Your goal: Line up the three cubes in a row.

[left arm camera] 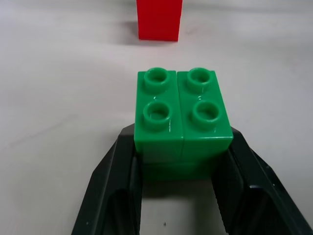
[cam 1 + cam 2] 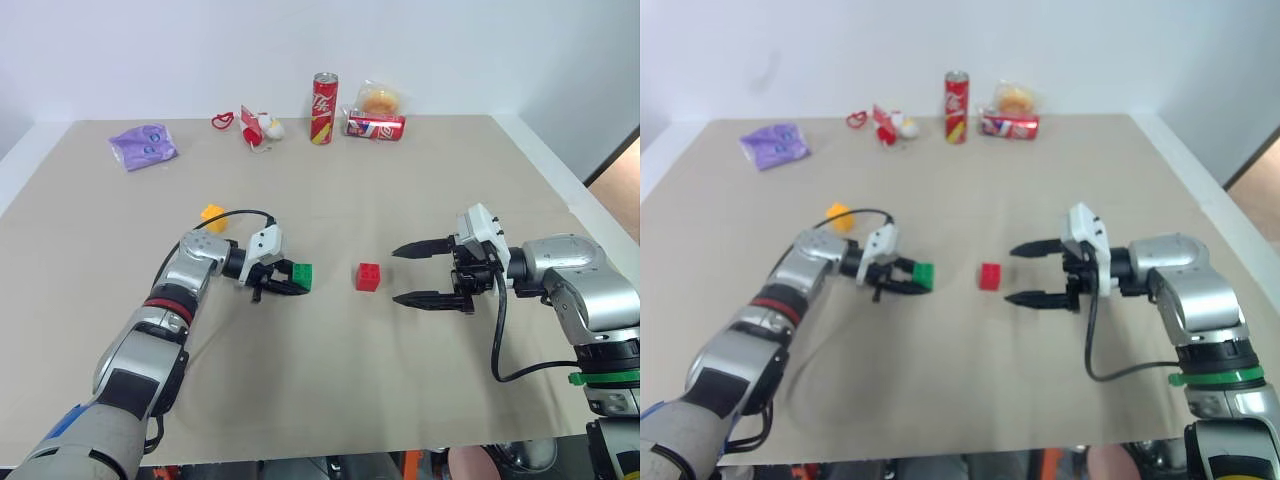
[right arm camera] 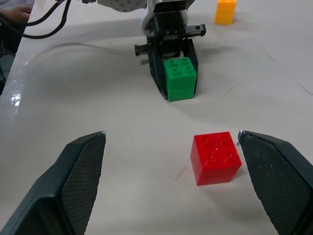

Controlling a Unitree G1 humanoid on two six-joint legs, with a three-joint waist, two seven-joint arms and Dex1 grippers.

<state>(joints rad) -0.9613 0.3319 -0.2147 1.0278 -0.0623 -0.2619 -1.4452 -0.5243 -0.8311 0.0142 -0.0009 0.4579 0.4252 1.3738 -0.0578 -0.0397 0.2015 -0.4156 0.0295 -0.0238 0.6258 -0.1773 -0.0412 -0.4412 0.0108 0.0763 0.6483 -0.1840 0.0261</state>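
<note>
My left gripper (image 2: 288, 281) is shut on the green cube (image 2: 301, 276), pointing right, low over the table in the left middle. The left wrist view shows the green cube (image 1: 182, 115) clamped between the black fingers (image 1: 110, 196). The red cube (image 2: 368, 276) sits on the table a short way right of the green one. My right gripper (image 2: 412, 275) stands open just right of the red cube, pointing left, fingers (image 3: 78, 181) spread wide with nothing between them. The yellow cube (image 2: 213, 213) lies behind my left arm, farther back and to the left.
At the table's far edge stand an upright red soda can (image 2: 324, 108), a lying can (image 2: 376, 127), a wrapped bun (image 2: 381, 100), a small toy (image 2: 262, 128) and a purple pouch (image 2: 144, 146). The table's right edge (image 2: 570, 190) is near my right arm.
</note>
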